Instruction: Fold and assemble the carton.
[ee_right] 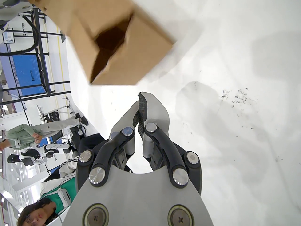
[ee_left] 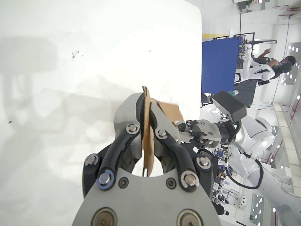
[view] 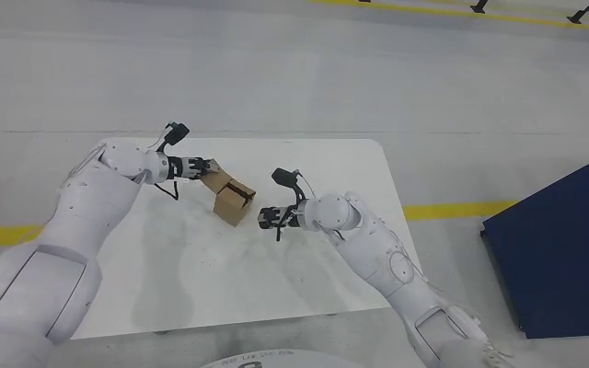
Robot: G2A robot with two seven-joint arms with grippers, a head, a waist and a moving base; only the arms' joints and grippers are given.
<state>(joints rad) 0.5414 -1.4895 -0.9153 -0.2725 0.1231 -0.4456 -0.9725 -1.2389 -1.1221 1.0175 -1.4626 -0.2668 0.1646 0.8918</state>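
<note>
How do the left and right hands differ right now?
The left hand is shut on a flap of the carton; the right hand is shut on nothing. The left hand holds the carton; the right hand sits just clear of its open end. Both hang over the white table.

carton (view: 230, 195) | brown cardboard | box-shaped, one end open | tilted | flap pinched in left hand (view: 207, 166)
</note>
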